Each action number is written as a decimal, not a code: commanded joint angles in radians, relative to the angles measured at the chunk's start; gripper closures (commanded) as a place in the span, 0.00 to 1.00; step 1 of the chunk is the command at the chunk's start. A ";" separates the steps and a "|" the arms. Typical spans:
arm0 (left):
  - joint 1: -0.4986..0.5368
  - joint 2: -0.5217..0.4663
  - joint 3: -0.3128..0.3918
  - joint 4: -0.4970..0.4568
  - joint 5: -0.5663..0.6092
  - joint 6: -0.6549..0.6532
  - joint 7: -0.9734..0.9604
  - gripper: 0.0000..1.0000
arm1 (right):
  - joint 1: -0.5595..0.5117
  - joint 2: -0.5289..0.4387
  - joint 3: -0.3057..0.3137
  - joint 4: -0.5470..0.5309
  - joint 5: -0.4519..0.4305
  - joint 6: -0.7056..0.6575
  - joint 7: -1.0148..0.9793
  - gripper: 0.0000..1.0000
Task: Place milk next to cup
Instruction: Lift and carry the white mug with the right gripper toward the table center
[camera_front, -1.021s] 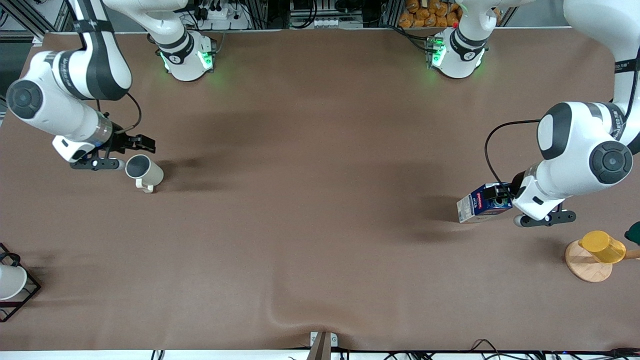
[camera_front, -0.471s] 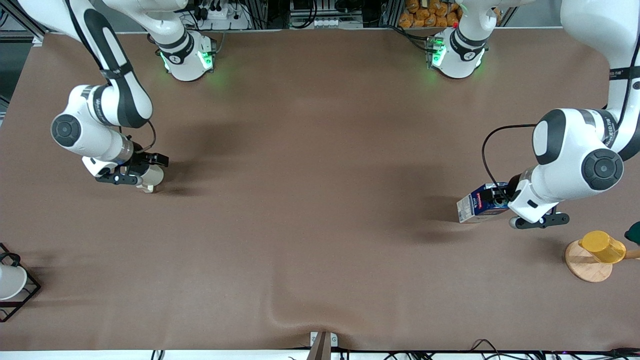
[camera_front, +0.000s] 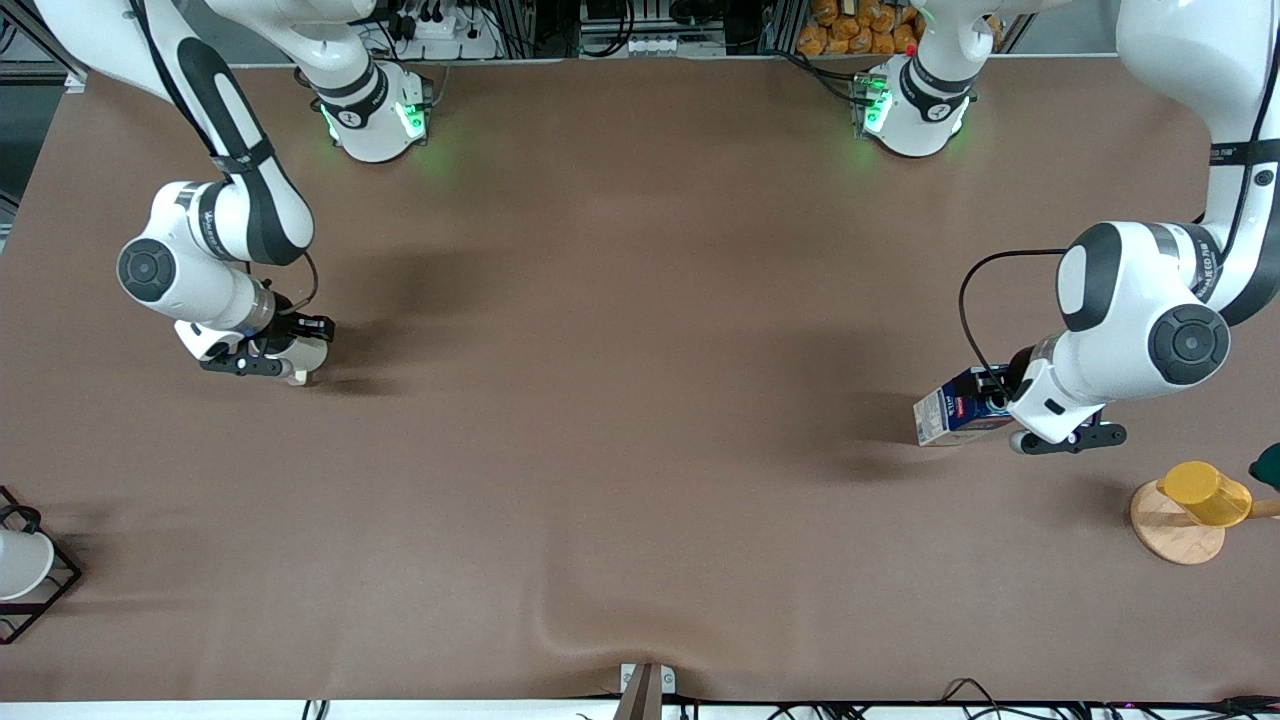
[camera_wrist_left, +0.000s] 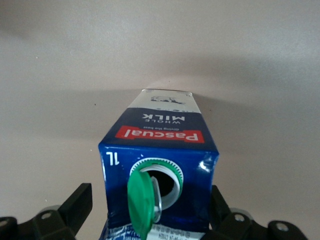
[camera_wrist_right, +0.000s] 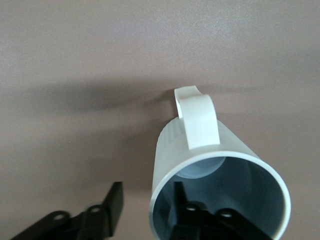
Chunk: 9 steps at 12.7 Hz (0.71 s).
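Observation:
The milk (camera_front: 945, 412), a dark blue carton with a white lower part and a red band, stands near the left arm's end of the table. Its green cap is flipped open in the left wrist view (camera_wrist_left: 160, 135). My left gripper (camera_front: 985, 405) is open with one finger on each side of the carton's top (camera_wrist_left: 150, 196). The pale beige cup (camera_front: 306, 356) stands near the right arm's end. My right gripper (camera_front: 288, 345) is closing over its rim. In the right wrist view one finger is inside the cup (camera_wrist_right: 172, 145) and one outside, either side of the wall (camera_wrist_right: 147, 192).
A yellow cup (camera_front: 1205, 493) sits on a wooden disc (camera_front: 1170, 535) near the left arm's end, nearer the front camera than the milk. A white cup in a black wire rack (camera_front: 55, 590) is at the right arm's end. The cloth has a ridge (camera_front: 575, 630) by the front edge.
My right gripper moved from beside the cup to over it and came down, one finger now inside the rim. My left gripper shifted slightly along the carton's top.

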 joint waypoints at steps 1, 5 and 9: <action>0.002 -0.014 0.000 -0.017 -0.018 0.003 0.001 0.00 | -0.005 0.011 0.008 0.015 -0.008 0.003 0.009 1.00; 0.002 -0.014 0.000 -0.017 -0.018 0.000 0.008 0.11 | 0.021 -0.023 0.013 0.090 -0.006 -0.068 0.009 1.00; 0.002 -0.014 0.000 -0.007 -0.018 -0.001 0.013 0.15 | 0.139 -0.042 0.027 0.234 0.040 -0.248 0.098 1.00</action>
